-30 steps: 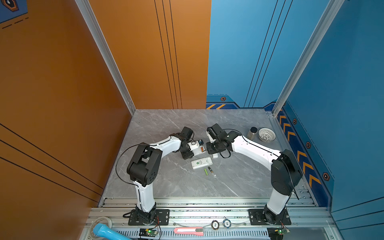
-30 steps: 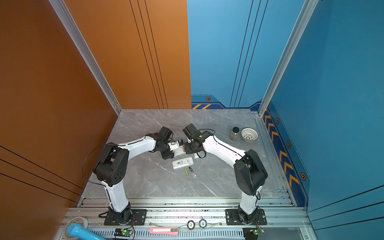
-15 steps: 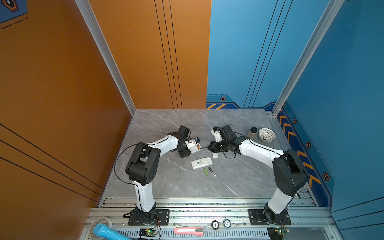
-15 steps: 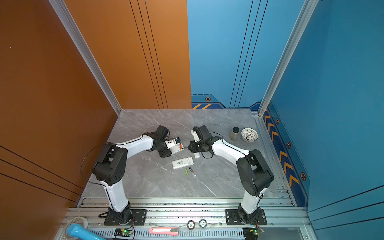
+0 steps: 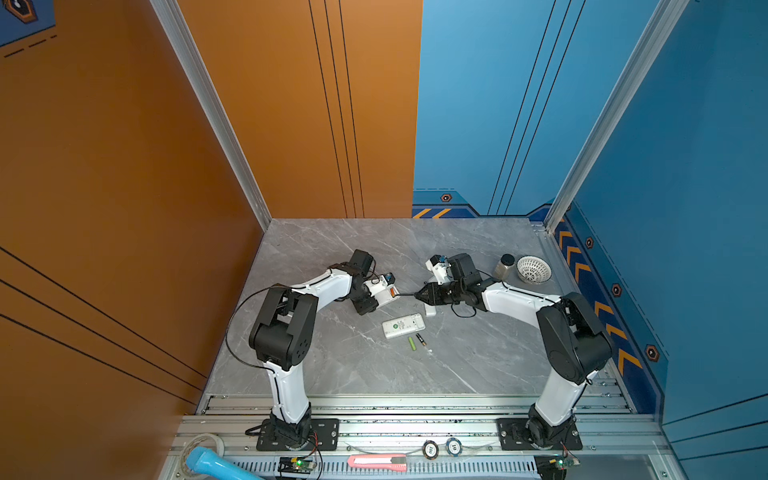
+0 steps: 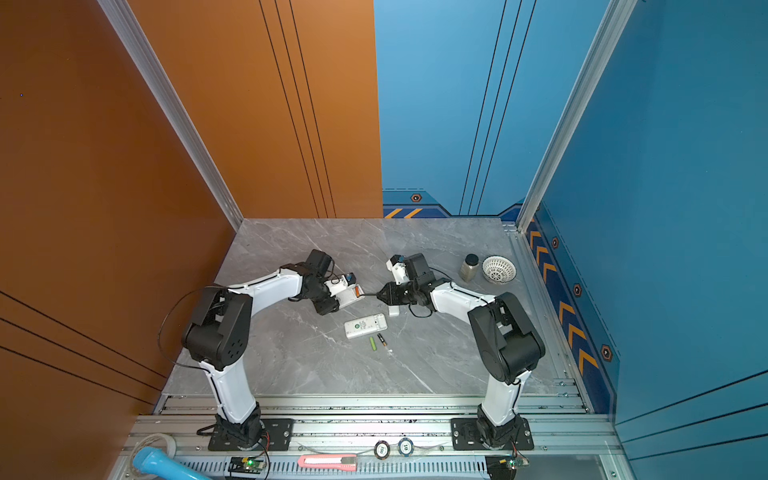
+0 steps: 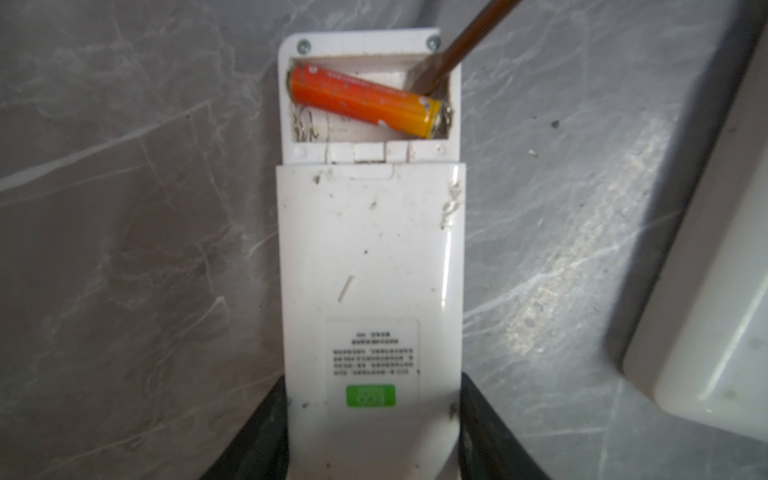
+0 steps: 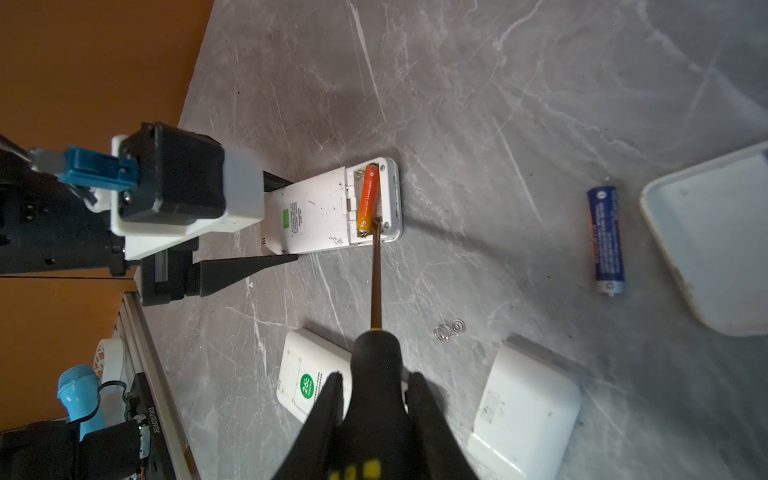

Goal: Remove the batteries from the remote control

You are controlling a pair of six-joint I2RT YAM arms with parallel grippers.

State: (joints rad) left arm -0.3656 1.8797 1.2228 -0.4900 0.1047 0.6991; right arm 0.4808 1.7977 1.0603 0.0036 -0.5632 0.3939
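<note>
My left gripper (image 7: 372, 395) is shut on a white remote control (image 7: 370, 257), seen in both top views (image 5: 383, 291) (image 6: 345, 294). Its battery compartment is open. A red-orange battery (image 7: 365, 99) (image 8: 368, 197) lies askew inside, its yellow end raised. My right gripper (image 8: 376, 386) (image 5: 424, 293) is shut on a black-and-yellow screwdriver (image 8: 376, 286). The screwdriver tip sits in the compartment against the battery's yellow end. A lime green battery (image 5: 411, 343) and a black battery with a gold end (image 5: 421, 339) lie loose on the table. A dark blue battery (image 8: 606, 241) lies farther off.
A second white remote (image 5: 403, 326) (image 8: 307, 374) lies beneath the screwdriver, with a white cover (image 8: 528, 411), loose springs (image 8: 449, 330) and a white rimmed piece (image 8: 715, 241) nearby. A jar (image 5: 505, 266) and a white basket (image 5: 534, 270) stand at the back right.
The right arm has drawn back to the right and dropped lower, its wrist turning. The left gripper with the remote has shifted slightly left. Little has moved in the last half second.
</note>
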